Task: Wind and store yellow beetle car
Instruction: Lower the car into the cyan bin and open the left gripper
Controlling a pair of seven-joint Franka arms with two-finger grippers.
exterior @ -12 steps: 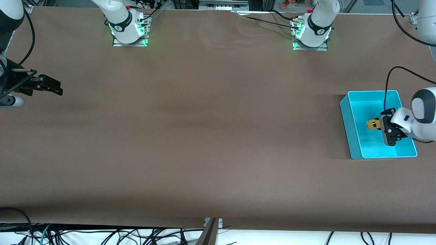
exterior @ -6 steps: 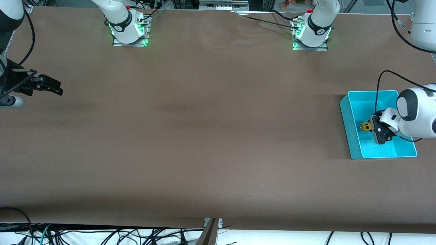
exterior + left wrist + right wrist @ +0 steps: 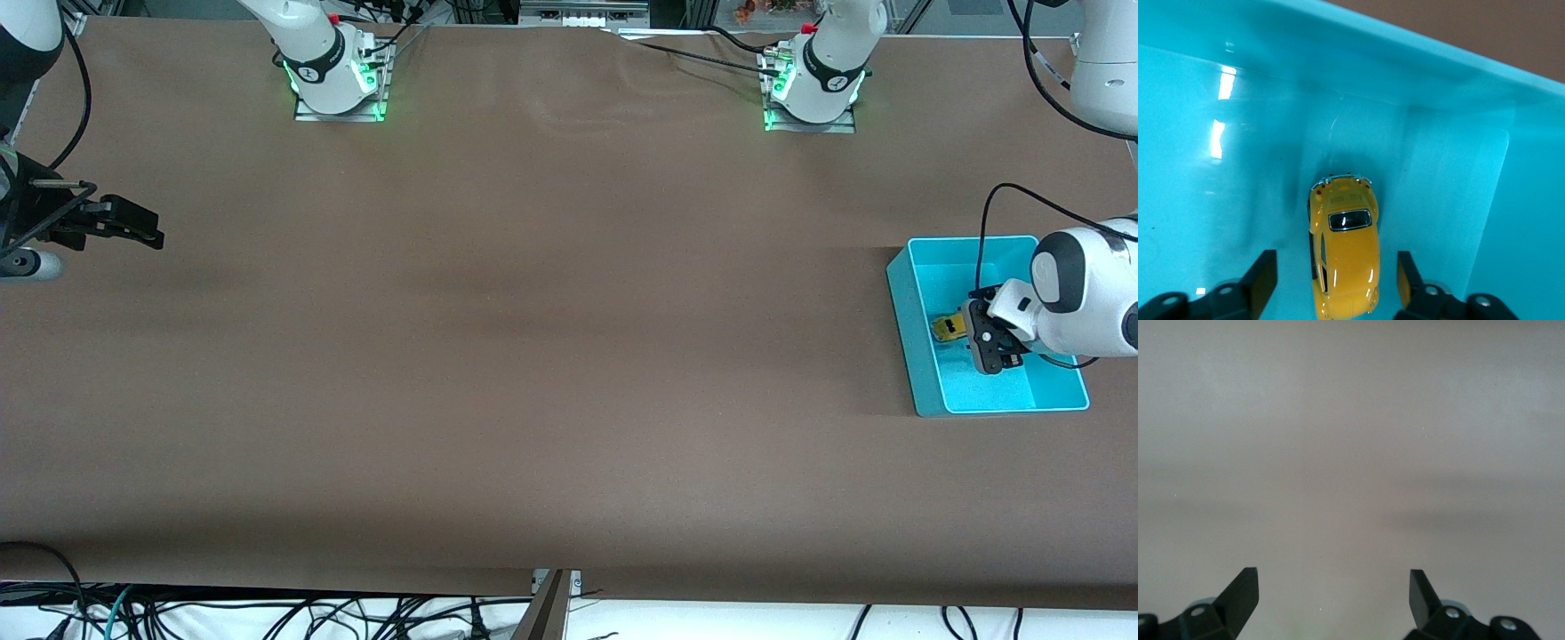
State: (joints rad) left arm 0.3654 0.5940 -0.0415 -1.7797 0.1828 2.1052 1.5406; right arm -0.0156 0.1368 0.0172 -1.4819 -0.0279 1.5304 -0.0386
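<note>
— Risk, going by the front view?

— The bin (image 3: 905,307) sits at three o'clock on the table (image 3: 533,356), at the left arm's end. The car (image 3: 944,328) lies in it, at about nine o'clock from the bin's middle, close to the wall. The left gripper (image 3: 960,331) is low in the bin right at the car, so I'd judge a crooked lift could catch it and drag it out. The right gripper (image 3: 147,233) waits at nine o'clock on the table, well apart.

— Left wrist view?

— The car (image 3: 1343,257) rests on the bin floor, one end toward the bin wall (image 3: 1405,73). The left gripper (image 3: 1335,283) is spread wide with a clear gap on each side of the car, holding nothing. If the spring is wound, the car may run into the wall, or a finger (image 3: 1261,280) could nudge it on the way up.

— Right wrist view?

— The right gripper (image 3: 1333,593) is wide apart and empty over bare table (image 3: 1351,453). No hazard there.

— Count?

— One car, one bin, two grippers.
</note>
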